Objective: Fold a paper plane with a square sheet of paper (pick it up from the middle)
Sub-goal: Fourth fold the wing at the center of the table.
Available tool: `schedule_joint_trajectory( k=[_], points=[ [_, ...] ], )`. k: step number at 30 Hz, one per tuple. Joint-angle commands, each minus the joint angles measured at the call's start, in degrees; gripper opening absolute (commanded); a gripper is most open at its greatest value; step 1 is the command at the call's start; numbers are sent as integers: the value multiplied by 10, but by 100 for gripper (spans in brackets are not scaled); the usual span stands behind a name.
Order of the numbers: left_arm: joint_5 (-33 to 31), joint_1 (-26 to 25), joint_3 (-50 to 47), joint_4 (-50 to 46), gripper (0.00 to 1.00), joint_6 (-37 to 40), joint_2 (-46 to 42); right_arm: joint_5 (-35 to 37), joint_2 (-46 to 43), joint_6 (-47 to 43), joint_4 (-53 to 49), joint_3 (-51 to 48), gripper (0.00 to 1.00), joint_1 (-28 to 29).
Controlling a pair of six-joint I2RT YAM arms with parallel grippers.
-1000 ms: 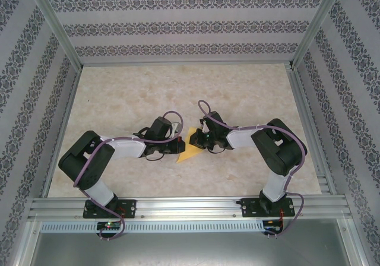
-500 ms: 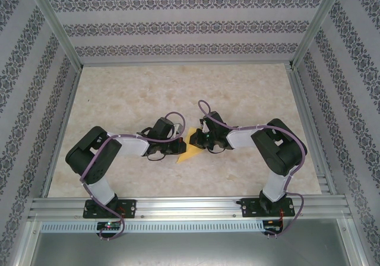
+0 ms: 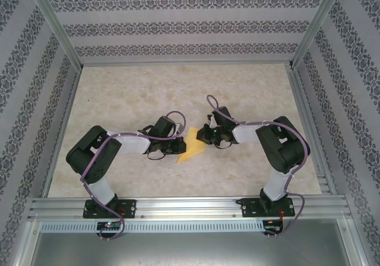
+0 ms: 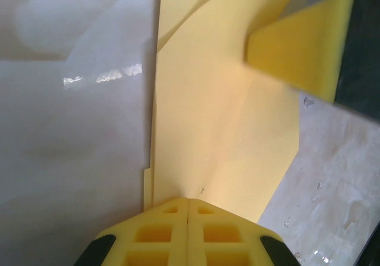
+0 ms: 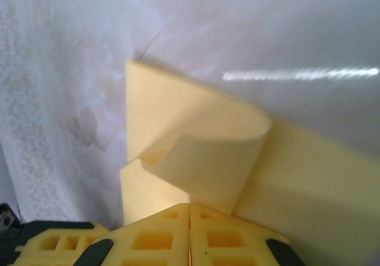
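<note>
While the left gripper, jaws shut, is pinning one edge of the square sheet of paper at the centre of the table, the right gripper, closed on a flap, is curling it over. Prob. an early fold. Next: lay flap flat w/ edges aligned, press crease.

The whole pale marbled table is being surveyed from high above and behind the arm bases, tilted forward and down. The creased yellow-orange paper sheet at its centre is being framed at very close range by each wrist camera, aimed out past the yellow-padded left gripper and right gripper. That sheet is being shared by all three views.
</note>
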Motion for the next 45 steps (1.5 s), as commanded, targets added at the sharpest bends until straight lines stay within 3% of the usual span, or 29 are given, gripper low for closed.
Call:
schedule_joint_trajectory(
  k=[1,9,16,21,26,34,40,45],
  points=[
    [-12,1,-13,-88,0,11,20,66,20,-38,-42,21,8,-37],
    [-9,1,-5,-87,0,14,23,70,-3,-52,-74,67,9,-58],
    [-10,1,-1,-84,0,14,27,71,-78,-50,-78,48,9,-13],
    [-10,1,0,-81,0,15,28,58,-51,-25,-58,40,9,35],
    [-9,1,1,-83,0,16,30,47,-10,-13,-35,40,8,44],
    [-8,0,-4,-82,0,15,30,77,26,-32,-48,47,0,-1],
    [-3,1,-7,-76,0,14,29,105,35,-48,-67,61,0,-57],
    [2,1,-4,-71,0,14,30,96,-11,-58,-89,79,0,-48]
  ],
)
